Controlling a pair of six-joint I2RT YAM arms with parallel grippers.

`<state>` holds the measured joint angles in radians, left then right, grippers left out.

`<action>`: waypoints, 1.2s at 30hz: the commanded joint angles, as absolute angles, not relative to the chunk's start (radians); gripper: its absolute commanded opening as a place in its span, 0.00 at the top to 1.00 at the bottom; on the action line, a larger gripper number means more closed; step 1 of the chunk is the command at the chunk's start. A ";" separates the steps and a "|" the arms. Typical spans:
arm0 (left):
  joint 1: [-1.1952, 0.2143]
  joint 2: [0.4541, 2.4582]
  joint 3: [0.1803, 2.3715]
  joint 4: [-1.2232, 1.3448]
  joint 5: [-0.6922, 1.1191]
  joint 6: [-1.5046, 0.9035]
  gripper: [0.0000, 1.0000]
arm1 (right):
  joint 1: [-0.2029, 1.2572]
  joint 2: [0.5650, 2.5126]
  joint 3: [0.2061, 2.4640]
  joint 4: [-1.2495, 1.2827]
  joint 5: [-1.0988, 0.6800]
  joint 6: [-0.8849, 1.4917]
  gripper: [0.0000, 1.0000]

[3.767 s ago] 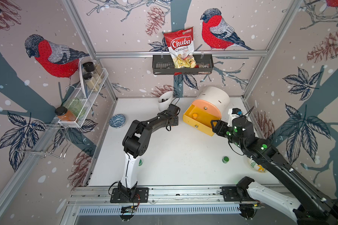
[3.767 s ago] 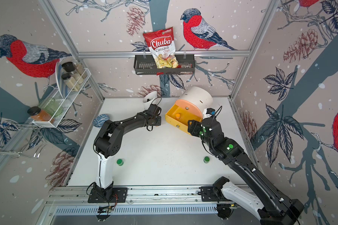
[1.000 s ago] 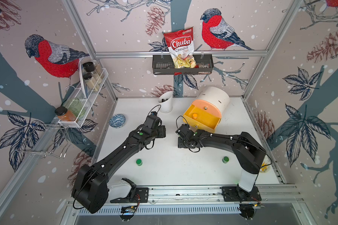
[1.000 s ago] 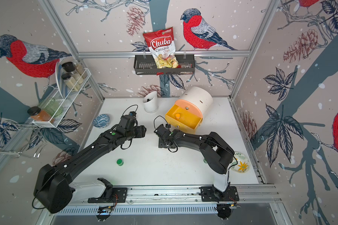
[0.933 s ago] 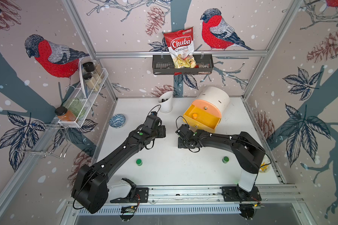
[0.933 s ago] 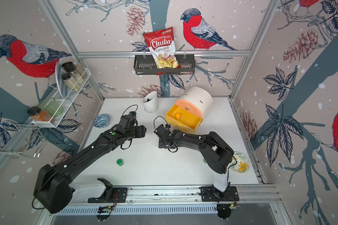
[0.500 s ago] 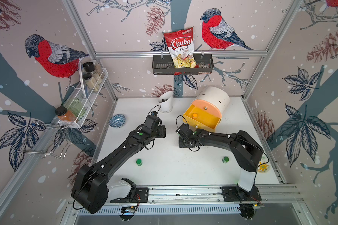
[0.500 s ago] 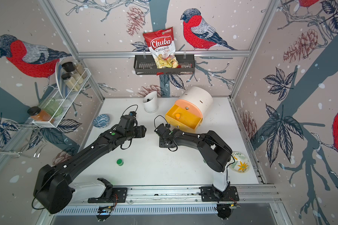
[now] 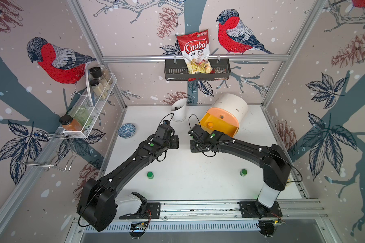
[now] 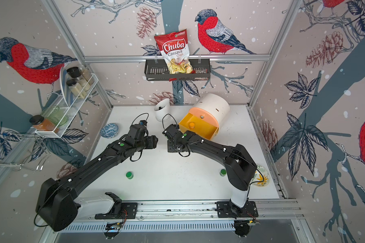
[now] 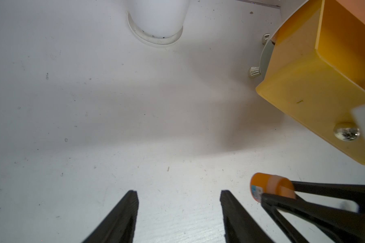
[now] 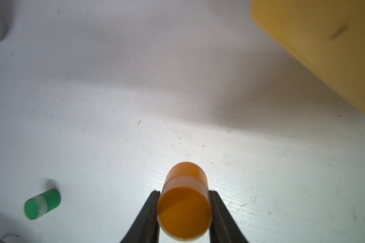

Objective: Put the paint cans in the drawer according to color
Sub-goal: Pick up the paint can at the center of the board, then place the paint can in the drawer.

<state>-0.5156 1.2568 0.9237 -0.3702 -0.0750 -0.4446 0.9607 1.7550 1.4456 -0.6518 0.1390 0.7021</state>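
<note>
Facing the arms from the back of the worktop (image 9: 198, 183), the drawer chest (image 9: 230, 107) has its yellow drawer (image 9: 223, 130) open. It lies just nearer than and leftward of the right end effector (image 12: 184, 194), which is clamped across an orange paint can (image 12: 183, 210). The left end effector (image 11: 178, 193) gapes empty nearby.

Smooth matt plastic on the orange paint can (image 12: 184, 202); the white tabletop (image 12: 93, 136) matt and scuffed; the drawer (image 11: 316, 84) smooth yellow plastic, its knob (image 11: 346, 131) shiny metal (mirror-bright).
</note>
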 commanded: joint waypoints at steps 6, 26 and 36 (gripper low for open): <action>-0.512 1.239 0.922 -0.341 -0.068 -0.437 0.35 | 0.937 1.662 1.668 -0.914 0.172 0.586 0.68; -0.512 1.243 0.925 -0.331 -0.035 -0.440 0.35 | 0.571 1.633 1.598 -0.917 0.155 0.459 0.68; -0.523 1.240 0.933 -0.328 -0.038 -0.458 0.37 | 0.507 1.658 1.488 -0.813 0.155 0.438 0.68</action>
